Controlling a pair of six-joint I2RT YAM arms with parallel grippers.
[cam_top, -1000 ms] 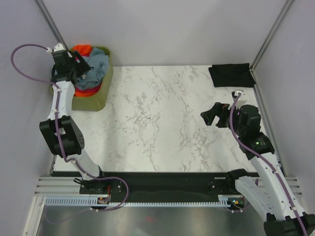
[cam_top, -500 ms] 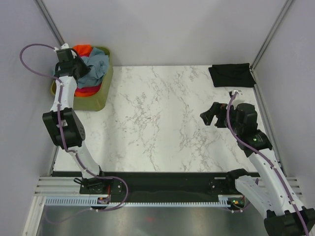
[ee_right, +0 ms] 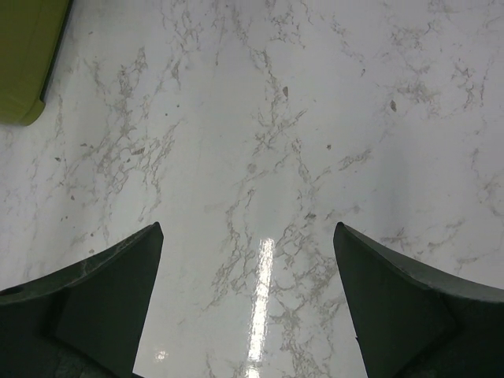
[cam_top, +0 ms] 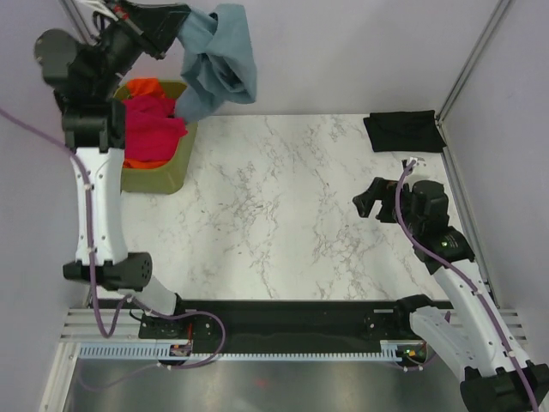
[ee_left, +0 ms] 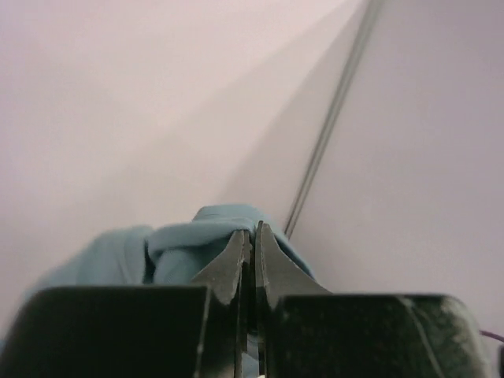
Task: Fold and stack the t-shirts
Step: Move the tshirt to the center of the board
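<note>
The slate blue-grey t-shirt hangs in the air above the back left of the table, bunched, with my left gripper shut on its top. In the left wrist view the same blue-grey t-shirt bulges around the pinched left gripper. A magenta-pink t-shirt and an orange t-shirt lie in the olive-green bin. A black t-shirt lies folded at the back right corner. My right gripper hovers open over the right side of the table; the right wrist view shows the right gripper with only tabletop between its fingers.
The white marble table is walled by grey panels at the back and sides, with a metal post at the back right corner. A corner of the bin shows at the top left of the right wrist view.
My left gripper closed on the blue-grey t-shirt in the bin and lifted it high up and to the right, uncovering the magenta-pink one. The right arm barely moved.
</note>
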